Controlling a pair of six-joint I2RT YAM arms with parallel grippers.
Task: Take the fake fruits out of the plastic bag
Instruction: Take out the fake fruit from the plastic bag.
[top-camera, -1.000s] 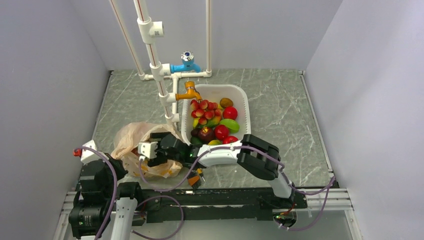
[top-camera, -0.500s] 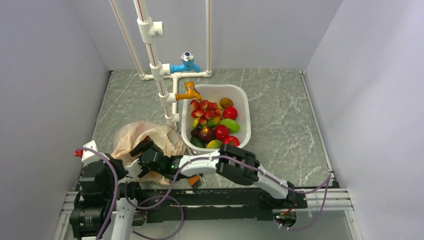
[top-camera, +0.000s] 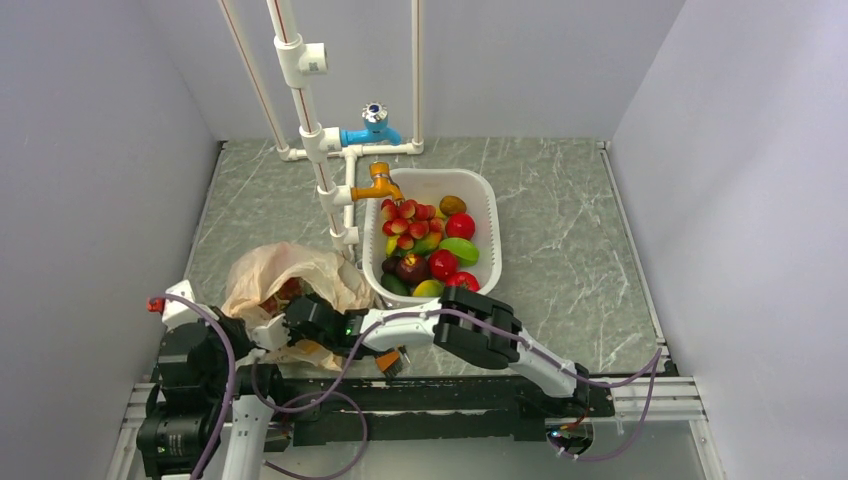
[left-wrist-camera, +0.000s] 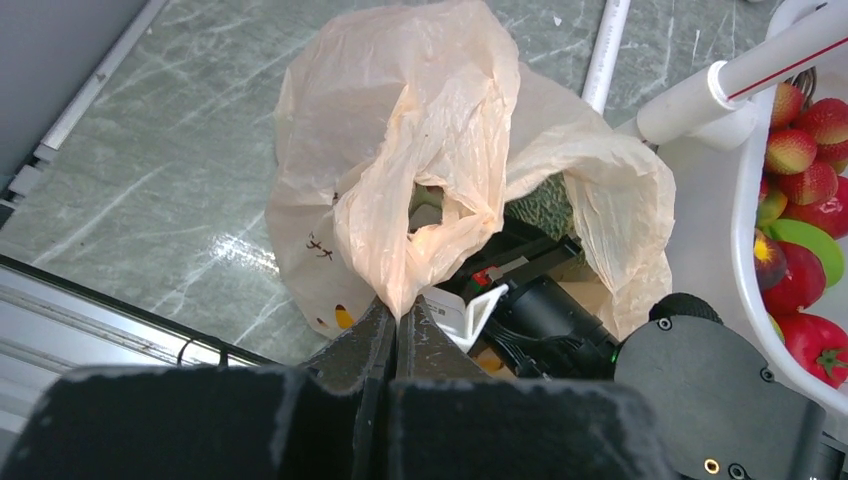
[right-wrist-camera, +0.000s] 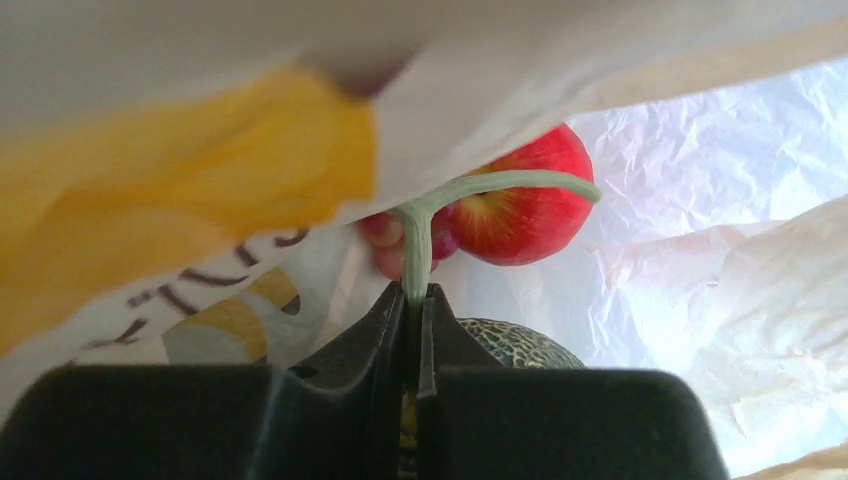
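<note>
We are judging the task as barely begun. All three fake fruits we can find are lying inside the thin crinkly translucent beige-tan plastic bag (left-wrist-camera: 440, 110). The bag is slumping on the grey-green marbled table (top-camera: 560, 200), at about 8 o'clock from the white oval plastic basin (top-camera: 487, 195).

Our left gripper (left-wrist-camera: 398, 318) is clenching a puckered fold of the bag's rim, fingers pressed together on the film, holding the mouth up in a peak. Our right gripper (right-wrist-camera: 418, 300) is sitting inside the bag and grasping the pale green T-stem (right-wrist-camera: 480, 185) of the fist-sized grey-green netted melon (right-wrist-camera: 515, 342), jaws tight around the stalk's upright.

The melon's rough, webbed rind is showing at 4 o'clock from the fingertips. At 1 o'clock the large glossy red round fruit (right-wrist-camera: 525, 215) is resting against the wrinkled film. At 11 o'clock a few small smooth red grapes (right-wrist-camera: 385, 245) of the plastic bunch are peeking from under an orange-yellow printed patch.

We are expecting the melon to come out first, leaving the red fruit and the grapes to fetch.
</note>
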